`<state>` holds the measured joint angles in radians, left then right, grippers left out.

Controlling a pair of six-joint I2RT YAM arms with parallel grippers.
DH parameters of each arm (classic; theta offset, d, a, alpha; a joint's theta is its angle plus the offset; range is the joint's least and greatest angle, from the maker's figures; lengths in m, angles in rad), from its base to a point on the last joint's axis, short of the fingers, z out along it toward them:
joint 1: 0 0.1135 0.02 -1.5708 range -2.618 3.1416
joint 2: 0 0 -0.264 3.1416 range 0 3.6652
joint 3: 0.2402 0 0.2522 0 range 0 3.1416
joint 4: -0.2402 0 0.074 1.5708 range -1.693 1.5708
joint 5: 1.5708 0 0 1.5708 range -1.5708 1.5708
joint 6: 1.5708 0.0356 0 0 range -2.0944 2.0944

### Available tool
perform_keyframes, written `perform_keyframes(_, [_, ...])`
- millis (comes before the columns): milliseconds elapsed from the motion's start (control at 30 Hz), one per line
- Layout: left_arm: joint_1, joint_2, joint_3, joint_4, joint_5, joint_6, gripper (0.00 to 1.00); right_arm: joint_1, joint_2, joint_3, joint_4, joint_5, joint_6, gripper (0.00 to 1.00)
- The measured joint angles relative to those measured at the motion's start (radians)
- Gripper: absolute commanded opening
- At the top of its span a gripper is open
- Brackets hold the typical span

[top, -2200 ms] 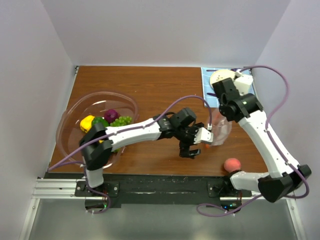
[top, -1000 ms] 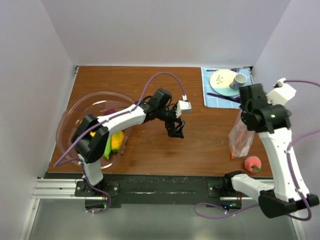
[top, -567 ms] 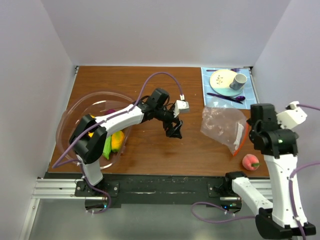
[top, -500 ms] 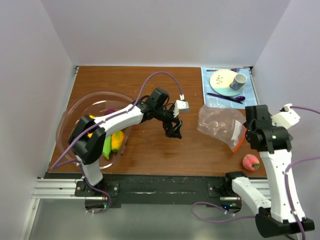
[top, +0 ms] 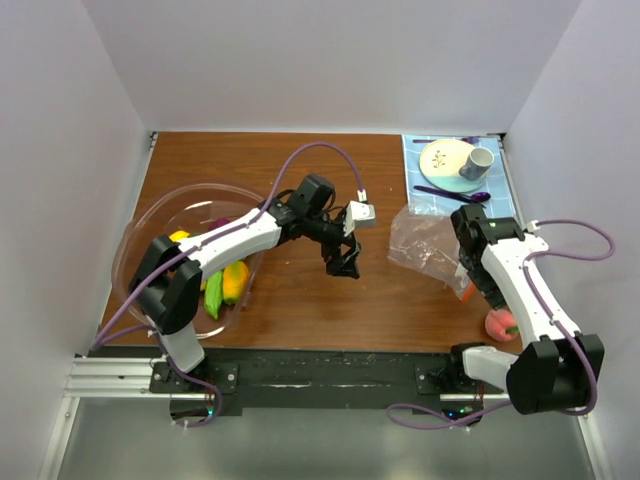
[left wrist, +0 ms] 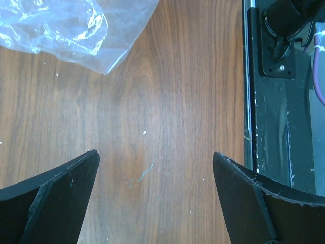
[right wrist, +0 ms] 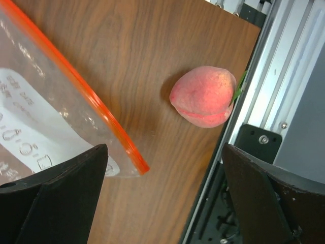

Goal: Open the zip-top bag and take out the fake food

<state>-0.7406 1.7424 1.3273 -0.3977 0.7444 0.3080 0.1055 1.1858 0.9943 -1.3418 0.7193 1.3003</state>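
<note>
The zip-top bag (top: 428, 240) lies crumpled and see-through on the wood at centre right, its orange zip strip (right wrist: 76, 84) and white label (right wrist: 30, 127) facing my right wrist camera. A pink peach (top: 500, 323) (right wrist: 203, 96) lies just beyond the bag's near corner, by the table's front edge. More fake food sits in the clear bowl (top: 135, 225): yellow (top: 178, 238), purple (top: 218, 222), green (top: 215, 300). My right gripper (top: 487, 293) (right wrist: 165, 147) hovers open above the bag's corner and the peach. Left of the bag, my left gripper (top: 343, 262) (left wrist: 155, 155) is open over bare wood, with a bag corner (left wrist: 76, 25) in its view.
A blue placemat (top: 415, 175) at the back right carries a plate (top: 445, 158), a grey cup (top: 477, 160) and a purple spoon (top: 450, 192). White walls close in the left, back and right sides. A black rail (left wrist: 277, 101) runs along the front edge.
The right arm let the bag drop onto the table, then swung back and lowered over the bag's near right corner. The left arm has moved a little to the left and back.
</note>
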Motion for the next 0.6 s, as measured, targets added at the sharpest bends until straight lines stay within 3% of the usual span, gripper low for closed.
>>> perform_keyframes(367, [0.0,-0.018,-0.004,-0.069,-0.023,0.027,1.0,-0.01,-0.007,-0.087,0.002,0.03,0.262,0.99])
perform_keyframes(600, [0.0,-0.028,0.009,-0.153,-0.076,0.063,1.0,-0.088,0.151,-0.116,0.014,0.075,0.43,0.97])
